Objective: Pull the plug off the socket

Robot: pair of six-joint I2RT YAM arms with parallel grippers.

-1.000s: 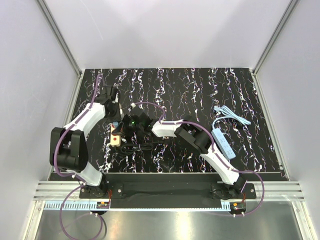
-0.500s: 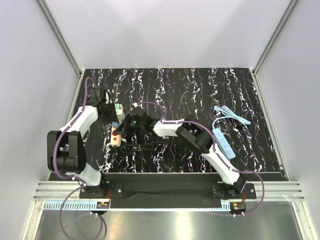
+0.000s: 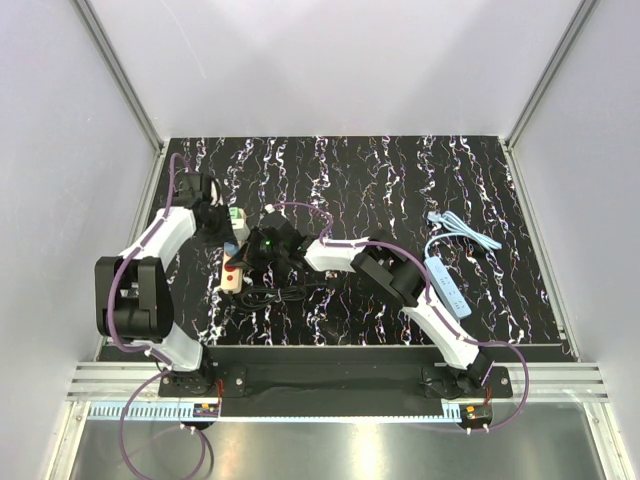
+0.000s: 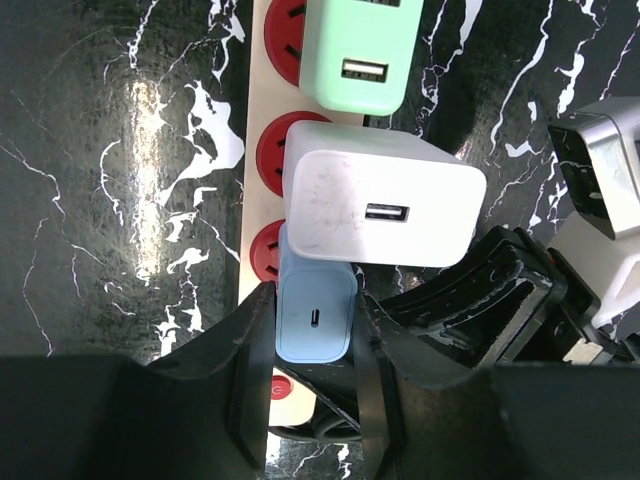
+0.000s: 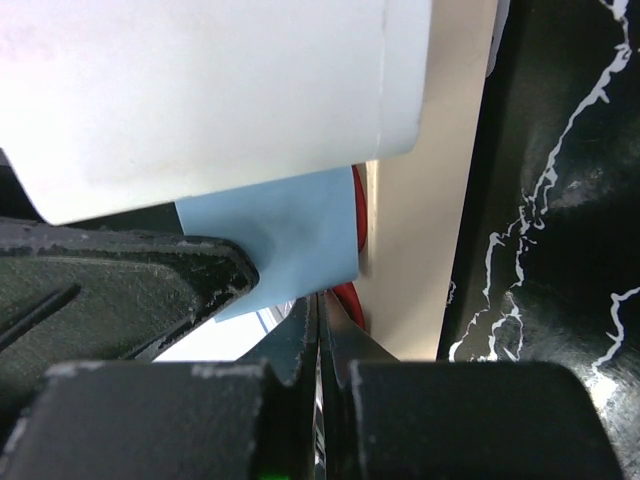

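Judging nothing pulled free yet, we find the plug (image 4: 385,205) seated on the socket (image 4: 262,105); at its 6 o'clock the left gripper (image 4: 315,385) clasps a pale blue adapter (image 4: 315,320), while the right gripper (image 5: 318,330) is pinched together, empty.

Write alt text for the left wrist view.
The left end effector has its black fingers against both sides of a light blue charger plugged into a beige power strip with red sockets. A white charger and a mint green charger sit in the next sockets.
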